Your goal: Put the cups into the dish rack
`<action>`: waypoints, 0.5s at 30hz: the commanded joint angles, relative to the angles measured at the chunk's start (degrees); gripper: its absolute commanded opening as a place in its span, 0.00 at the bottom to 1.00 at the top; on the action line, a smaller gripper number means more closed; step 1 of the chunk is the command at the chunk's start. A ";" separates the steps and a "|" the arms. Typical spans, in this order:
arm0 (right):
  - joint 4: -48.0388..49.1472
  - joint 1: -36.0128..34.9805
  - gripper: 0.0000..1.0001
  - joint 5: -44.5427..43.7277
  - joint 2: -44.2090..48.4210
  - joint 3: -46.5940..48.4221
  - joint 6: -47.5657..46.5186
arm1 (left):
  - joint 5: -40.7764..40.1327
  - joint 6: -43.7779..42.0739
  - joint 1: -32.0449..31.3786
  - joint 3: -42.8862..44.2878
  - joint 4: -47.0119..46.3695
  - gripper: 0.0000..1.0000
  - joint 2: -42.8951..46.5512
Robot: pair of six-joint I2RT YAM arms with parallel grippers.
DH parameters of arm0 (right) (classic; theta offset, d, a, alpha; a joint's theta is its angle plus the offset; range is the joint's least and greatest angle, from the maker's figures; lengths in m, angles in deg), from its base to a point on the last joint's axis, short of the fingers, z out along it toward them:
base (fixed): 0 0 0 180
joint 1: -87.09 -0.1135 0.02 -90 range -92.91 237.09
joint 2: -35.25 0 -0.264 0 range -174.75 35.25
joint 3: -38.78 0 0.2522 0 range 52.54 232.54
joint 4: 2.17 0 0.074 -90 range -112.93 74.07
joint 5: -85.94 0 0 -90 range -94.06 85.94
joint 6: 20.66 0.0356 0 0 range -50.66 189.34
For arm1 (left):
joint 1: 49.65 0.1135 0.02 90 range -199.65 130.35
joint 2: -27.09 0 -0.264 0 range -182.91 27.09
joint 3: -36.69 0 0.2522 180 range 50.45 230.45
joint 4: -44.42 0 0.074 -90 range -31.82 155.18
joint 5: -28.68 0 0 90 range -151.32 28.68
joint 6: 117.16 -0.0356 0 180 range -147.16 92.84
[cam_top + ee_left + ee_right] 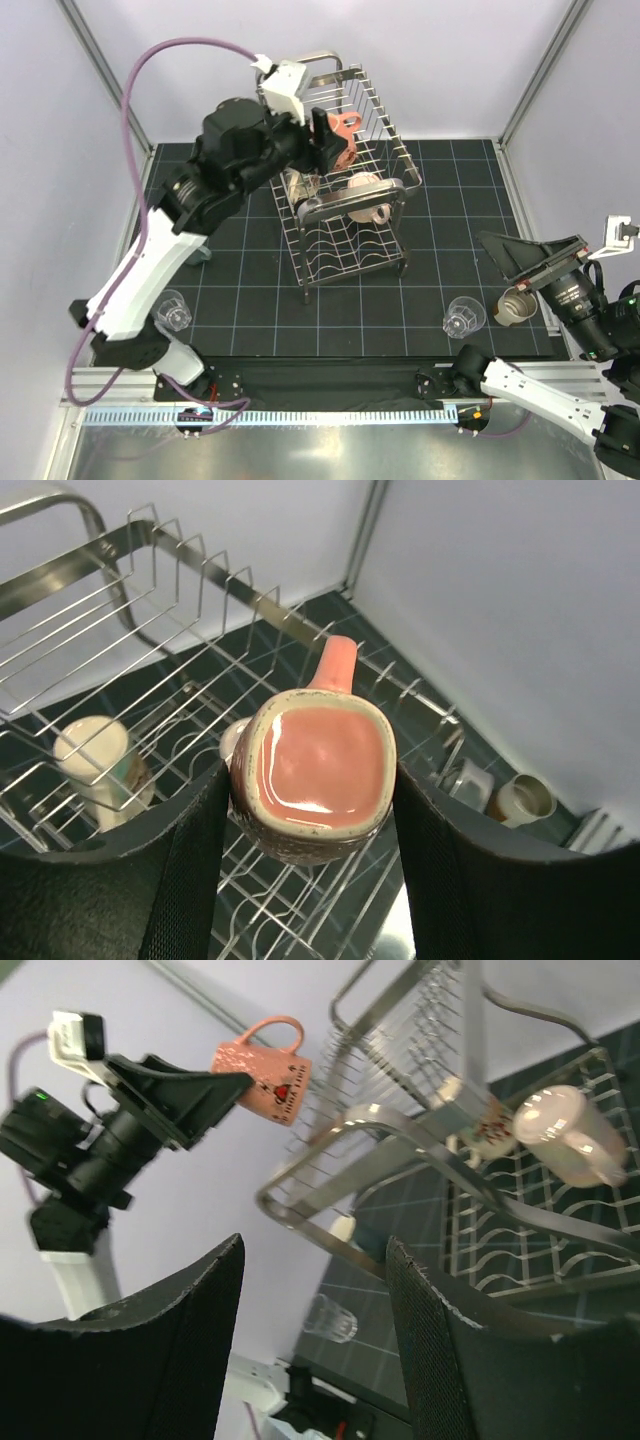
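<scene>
Top external view: the left arm reaches far across the table, and its gripper (333, 142) clamps a salmon pink mug (346, 157) in the air over the upper tier of the steel wire dish rack (380, 110). The rack stands at the middle of the black gridded mat (250, 290).

A cream mug (368, 192) lies inside the rack. To its left is a second pale mug (302, 185), partly hidden by wires.

Four cups are outside the rack:
- One clear glass tumbler (172, 310) stands on the mat at the near left, close to the left arm's base.
- Another glass tumbler (465, 317) stands at the near right.
- A cream mug with a brown band (515, 305) sits just to the right of that tumbler.
- A grey cup is at the left, partly behind the left arm.

The left wrist view shows the pink mug from its base end. The two black fingers (195, 850) press on its opposite sides, and the handle points away, toward the far wall. The rack's wires run underneath the mug.

The right arm is folded at the near right edge of the table. In the right wrist view, the right gripper (315, 1245) has its fingers spread wide with nothing between them. It faces the rack and the raised pink mug from well apart.
</scene>
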 commanded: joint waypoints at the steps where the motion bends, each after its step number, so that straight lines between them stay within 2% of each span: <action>1: -11.70 -0.38 0.60 -5.20 -0.72 1.79 -2.75 | -4.41 -6.47 -0.11 9.95 8.10 0.00 -5.35; 4: -14.17 -0.38 0.61 -6.60 -0.54 1.35 -2.58 | -6.00 -7.53 -0.02 17.26 14.88 0.00 -10.13; 15: -14.62 -0.38 0.61 -5.03 0.51 -0.76 -1.87 | -5.56 -7.53 -0.11 16.93 15.95 0.00 -14.26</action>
